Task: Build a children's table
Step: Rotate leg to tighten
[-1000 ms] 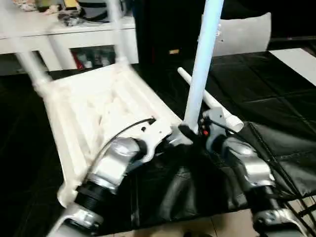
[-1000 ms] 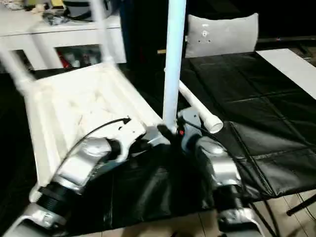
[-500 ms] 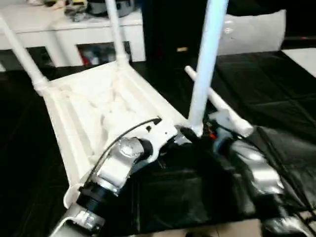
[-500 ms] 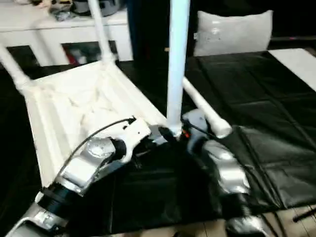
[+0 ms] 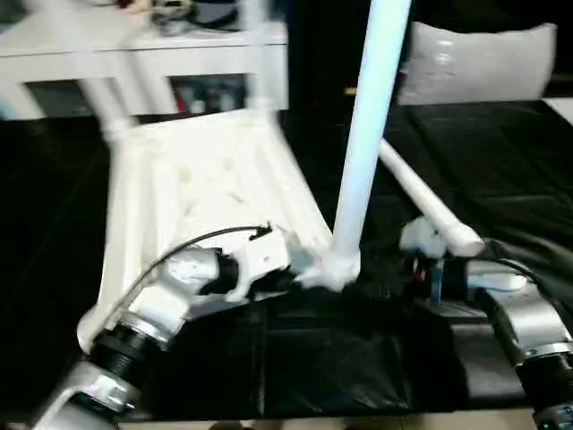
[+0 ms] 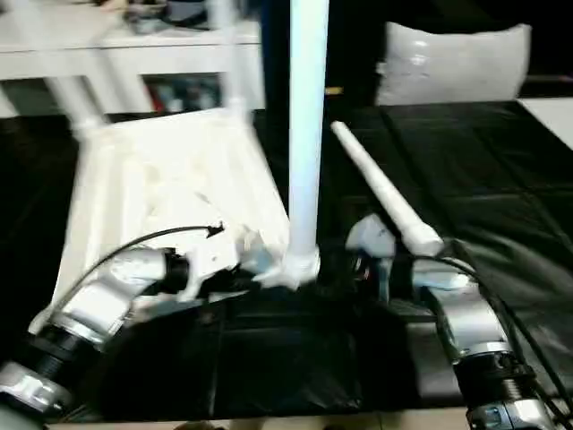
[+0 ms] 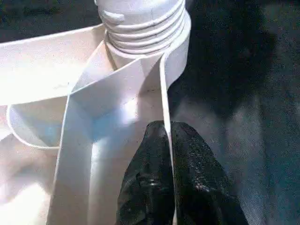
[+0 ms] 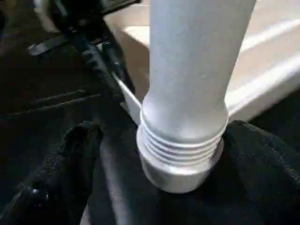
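Here the upturned tabletop lies at centre left of the left eye view, ribbed underside up, on a black sheet. One upright leg stands in its near corner socket, at centre frame. In both wrist views several thread ridges show above the socket's rim, so the leg appears only partly screwed in. Two more legs rise blurred from the far corners at the upper left, and a loose leg lies flat on the sheet, right of the upright one.

The left tool is clenched on the thin rim wall of the tabletop just beside that socket. The right tool is released, its two fingers spread either side of the leg's threaded base without gripping it.

The risk is the unsupported leg: sitting on few threads, it may lean or cross-thread if the tabletop shifts. A regrasp that nudges it off axis would do the same. The left tool's pinch on a thin rim could slip, letting the tabletop turn with the leg.
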